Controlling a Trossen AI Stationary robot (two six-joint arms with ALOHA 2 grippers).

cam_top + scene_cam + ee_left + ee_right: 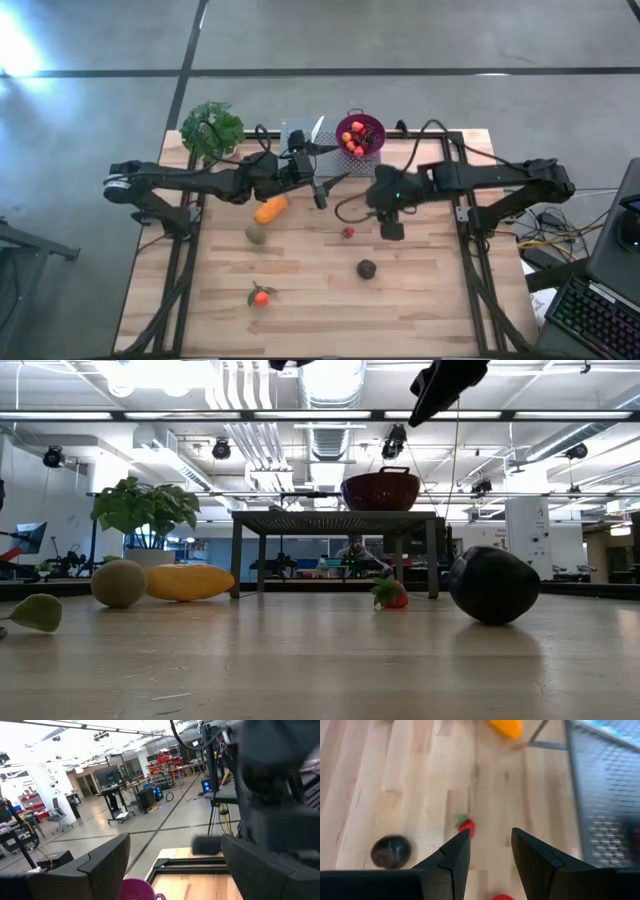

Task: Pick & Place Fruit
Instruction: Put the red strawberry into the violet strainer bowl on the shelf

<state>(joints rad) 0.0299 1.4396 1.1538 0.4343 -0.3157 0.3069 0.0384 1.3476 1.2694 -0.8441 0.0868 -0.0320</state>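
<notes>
Loose fruit lies on the wooden table: an elongated orange one (270, 209), an olive-green one (256, 233), a tiny red piece with a green top (348, 232), a dark purple ball (366, 268) and a small orange one with leaves (261, 296). My right gripper (389, 226) hangs above the table just right of the red piece (466, 825), pointing steeply down. It is open, with a narrow gap and nothing in it. My left gripper (333, 166) is raised beside the purple bowl (360, 133), wide open and empty.
The purple colander bowl (137, 890) holds several small red and orange fruits and stands on a grey mesh stand (303, 138) at the table's far edge. A leafy green plant (212, 128) stands at the far left corner. Black frame rails (470, 270) run along both sides.
</notes>
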